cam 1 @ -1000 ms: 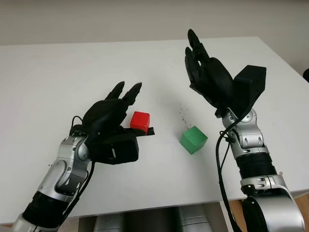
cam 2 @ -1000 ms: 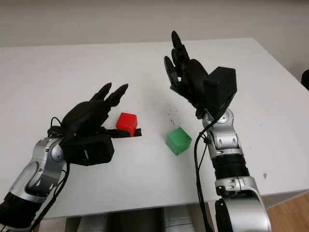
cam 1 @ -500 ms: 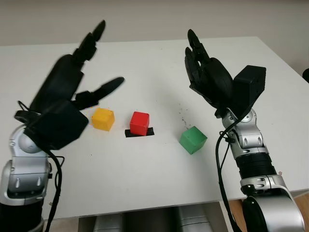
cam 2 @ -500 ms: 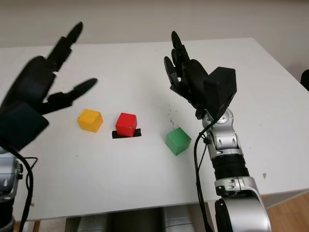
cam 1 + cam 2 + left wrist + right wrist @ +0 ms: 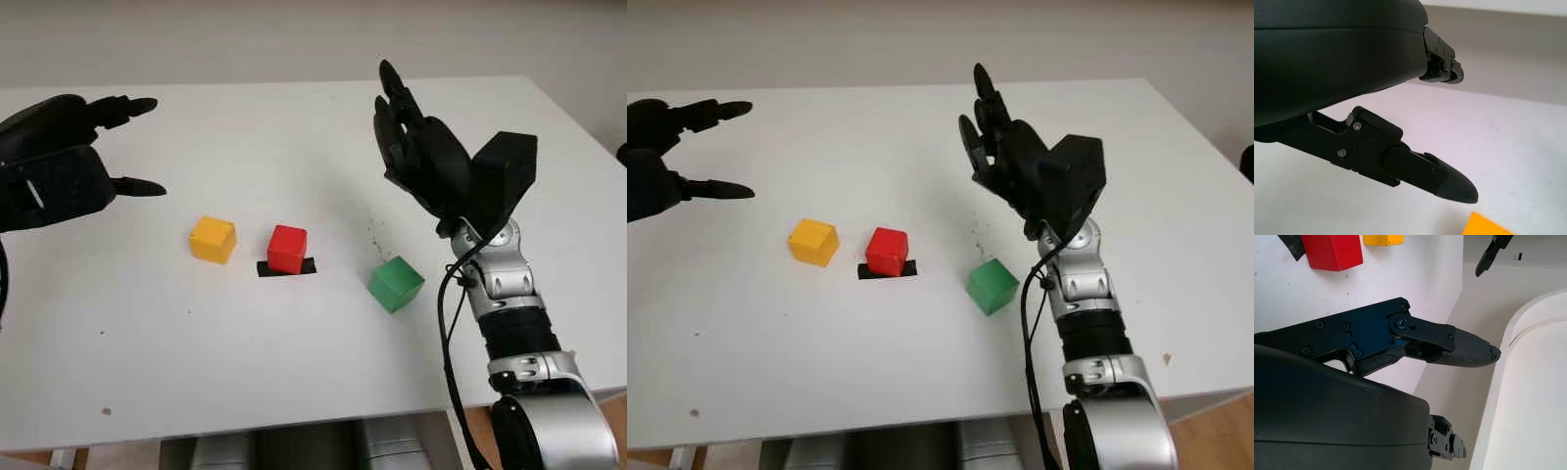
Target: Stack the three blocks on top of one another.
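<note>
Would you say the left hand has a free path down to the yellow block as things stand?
Probably yes. The left hand is open, raised over the table's left side, and the yellow block stands alone, apart from the red block, with bare table between hand and block.

— What lay on the white table?
— A yellow block, a red block resting on a strip of black tape, and a green block, in a row, all apart.
</note>
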